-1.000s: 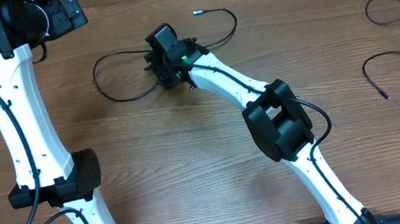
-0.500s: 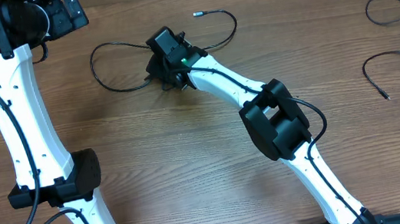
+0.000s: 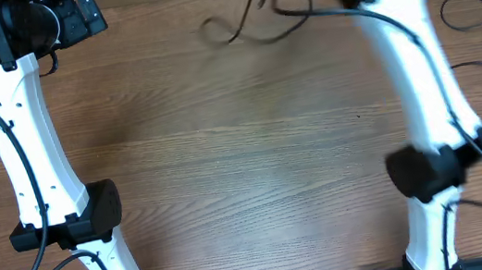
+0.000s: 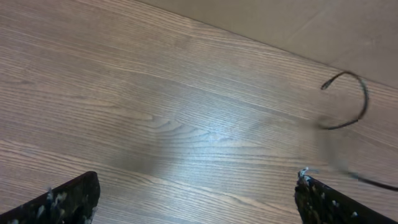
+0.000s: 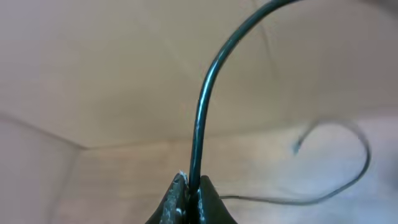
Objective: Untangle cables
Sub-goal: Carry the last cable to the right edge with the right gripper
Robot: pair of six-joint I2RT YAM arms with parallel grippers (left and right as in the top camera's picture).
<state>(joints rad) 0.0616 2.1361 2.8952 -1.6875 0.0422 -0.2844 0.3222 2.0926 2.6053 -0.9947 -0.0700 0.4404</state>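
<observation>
My right gripper [image 5: 191, 194] is shut on a thin black cable [image 5: 208, 93], which rises from between the jaws and curves off to the upper right. In the overhead view the right arm [image 3: 411, 47] reaches blurred to the far edge. The held cable [image 3: 232, 32] trails left from it in blurred loops above the table. The left wrist view catches one curled end of this cable [image 4: 354, 102]. My left gripper [image 4: 196, 205] is open over bare wood at the far left [image 3: 76, 17], holding nothing. Two more cables [image 3: 477, 11] [image 3: 474, 78] lie at the right.
The left arm's white links [image 3: 22, 136] stand along the left side. Brown cardboard [image 4: 323, 25] borders the table's far edge. The right arm's black elbow [image 3: 432, 166] sits over the table's right part.
The right gripper closed on the cable near the table's middle back, then swung up and to the right, lifting it off the wood. The left arm has not moved.
</observation>
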